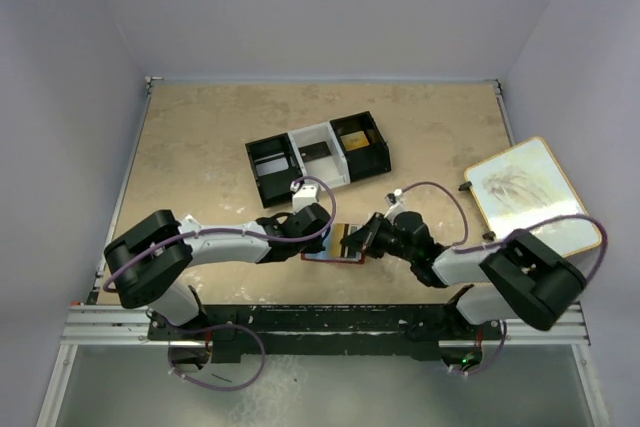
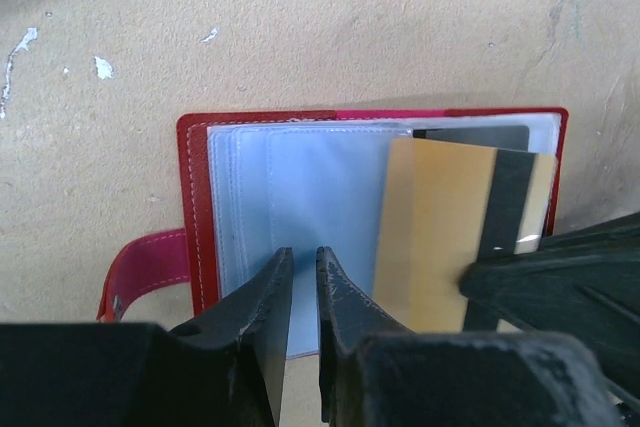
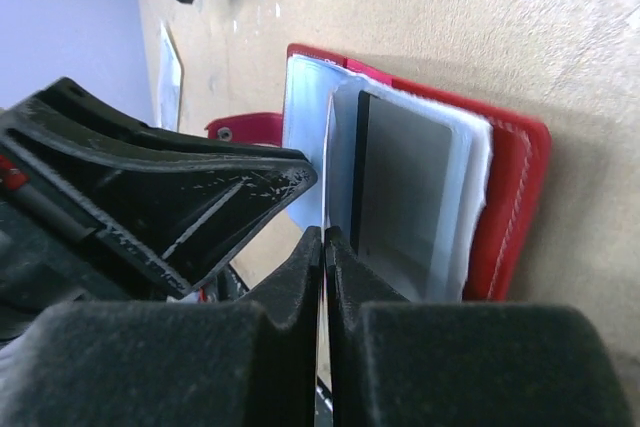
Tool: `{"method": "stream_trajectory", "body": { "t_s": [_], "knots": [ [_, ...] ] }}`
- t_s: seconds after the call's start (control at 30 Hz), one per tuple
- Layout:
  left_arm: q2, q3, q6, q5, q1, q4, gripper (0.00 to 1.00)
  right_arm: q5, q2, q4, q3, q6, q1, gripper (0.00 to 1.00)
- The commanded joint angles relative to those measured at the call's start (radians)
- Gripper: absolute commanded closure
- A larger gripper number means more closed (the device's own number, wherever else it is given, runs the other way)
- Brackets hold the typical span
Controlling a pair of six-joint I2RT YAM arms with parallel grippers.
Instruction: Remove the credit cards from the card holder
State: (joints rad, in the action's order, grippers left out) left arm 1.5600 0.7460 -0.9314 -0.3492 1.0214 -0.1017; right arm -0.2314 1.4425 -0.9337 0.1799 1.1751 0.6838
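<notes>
**Gold card [image 2: 430, 217] half out of the open card holder [image 2: 195, 187], lower centre of the overhead view.**
Your right gripper [image 3: 322, 247] is clamped on the card. Your left gripper [image 2: 305, 262], nearly closed, pins the blue panel. Next, draw the card straight out.

card holder [image 1: 330, 259]: top view, mostly covered by left tool [image 1: 328, 235] and right tool [image 1: 358, 240].
gold card [image 2: 430, 237]: lower end hidden behind right tool.
dark card [image 2: 470, 135]: only top strip shows in left wrist view.
tray [image 1: 375, 162] contents: too small to tell.
</notes>
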Motion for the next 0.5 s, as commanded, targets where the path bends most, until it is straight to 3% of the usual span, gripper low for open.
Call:
{"method": "stream_trajectory", "body": {
  "t_s": [0.0,0.27,0.47],
  "knots": [
    [-0.018,-0.01,0.019,-0.032,-0.003,-0.082,0.87,0.129,-0.202,0.254,0.009,-0.058,-0.008,0.97],
    [-0.05,-0.015,0.02,-0.043,-0.001,-0.083,0.86,0.318,-0.546,0.702,0.099,-0.161,-0.011,0.98],
    [-0.15,-0.004,0.041,-0.022,0.005,-0.084,0.77,0.465,-0.635,0.825,0.208,-0.313,-0.011,1.0]
  ]
}}
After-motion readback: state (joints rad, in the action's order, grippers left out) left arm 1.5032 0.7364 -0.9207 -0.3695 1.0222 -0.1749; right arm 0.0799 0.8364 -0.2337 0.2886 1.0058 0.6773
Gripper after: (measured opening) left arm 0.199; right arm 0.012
